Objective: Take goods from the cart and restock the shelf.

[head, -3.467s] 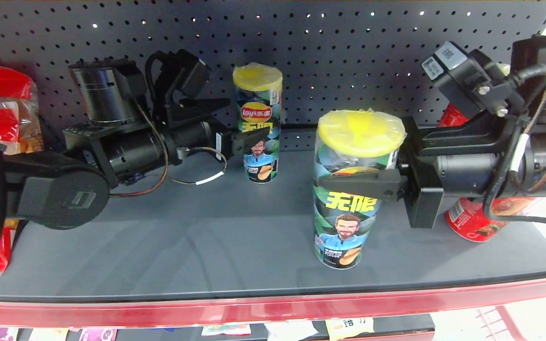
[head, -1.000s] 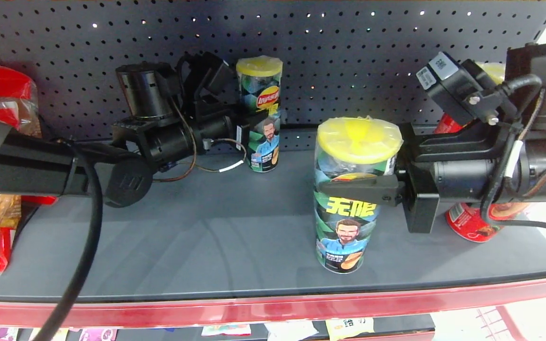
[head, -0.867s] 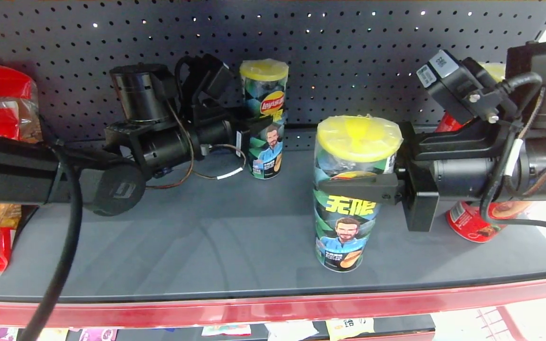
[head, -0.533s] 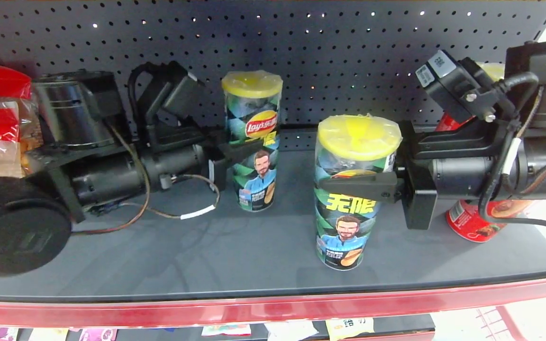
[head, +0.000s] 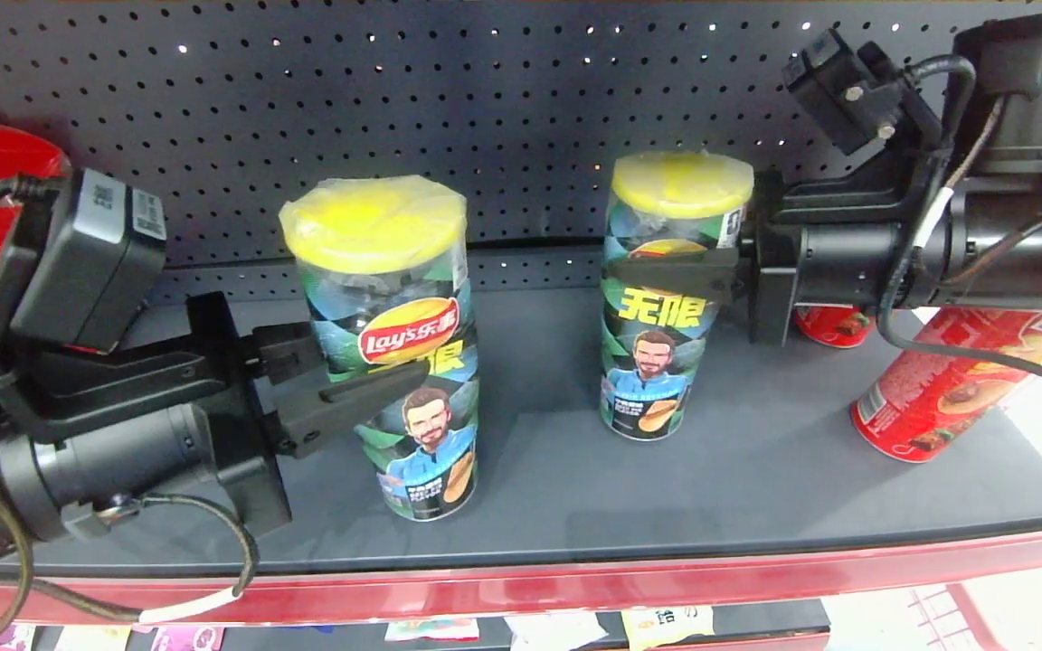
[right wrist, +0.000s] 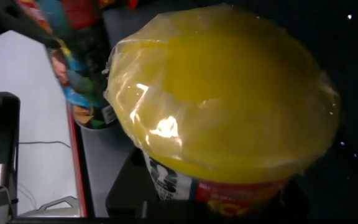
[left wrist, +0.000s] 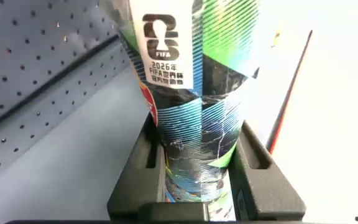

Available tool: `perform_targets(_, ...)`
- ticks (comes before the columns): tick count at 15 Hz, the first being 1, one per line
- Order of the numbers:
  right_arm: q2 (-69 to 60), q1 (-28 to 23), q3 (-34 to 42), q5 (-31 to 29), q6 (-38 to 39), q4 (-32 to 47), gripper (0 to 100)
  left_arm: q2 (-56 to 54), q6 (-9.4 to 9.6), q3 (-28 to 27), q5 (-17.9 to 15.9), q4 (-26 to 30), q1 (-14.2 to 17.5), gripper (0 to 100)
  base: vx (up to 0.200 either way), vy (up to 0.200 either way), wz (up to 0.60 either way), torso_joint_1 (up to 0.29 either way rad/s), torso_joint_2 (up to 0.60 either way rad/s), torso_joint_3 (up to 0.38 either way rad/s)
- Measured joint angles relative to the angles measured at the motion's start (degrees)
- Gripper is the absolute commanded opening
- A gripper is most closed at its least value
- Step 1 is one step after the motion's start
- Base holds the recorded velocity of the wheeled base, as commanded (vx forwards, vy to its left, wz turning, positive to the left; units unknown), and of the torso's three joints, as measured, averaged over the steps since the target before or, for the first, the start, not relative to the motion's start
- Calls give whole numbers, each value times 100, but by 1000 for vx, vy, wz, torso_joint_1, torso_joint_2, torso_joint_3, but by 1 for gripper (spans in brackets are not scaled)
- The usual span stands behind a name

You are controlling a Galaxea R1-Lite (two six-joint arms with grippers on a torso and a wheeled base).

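Gripping a green chip can, the left end effector held it upright near the front edge of the shelf. The right end effector clamped a second can farther back.

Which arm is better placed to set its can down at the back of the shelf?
Right. The right gripper holds its green yellow-lidded chip can upright close to the dark pegboard back panel; the left gripper holds a matching can near the red front edge of the grey shelf.
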Motion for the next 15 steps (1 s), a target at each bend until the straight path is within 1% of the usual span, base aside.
perform_targets(5, 439, -27, -679, 7, 13, 13, 0, 113, 0, 27, 2, -7, -184, 0, 0, 0, 0, 0, 0, 0)
perform_targets(8, 612, -13, -1029, 11, 77, 24, 0, 441, 15, -55, 5, -29, -210, 0, 0, 0, 0, 0, 0, 0)
perform_targets(13, 688, -18, -1114, 11, 88, 24, 0, 1145, 22, -868, 24, -35, -229, 0, 0, 0, 0, 0, 0, 0)
perform_targets(15, 695, -22, -1114, 9, 90, 24, 0, 1397, 35, -1117, 24, -54, -272, 0, 0, 0, 0, 0, 0, 0)
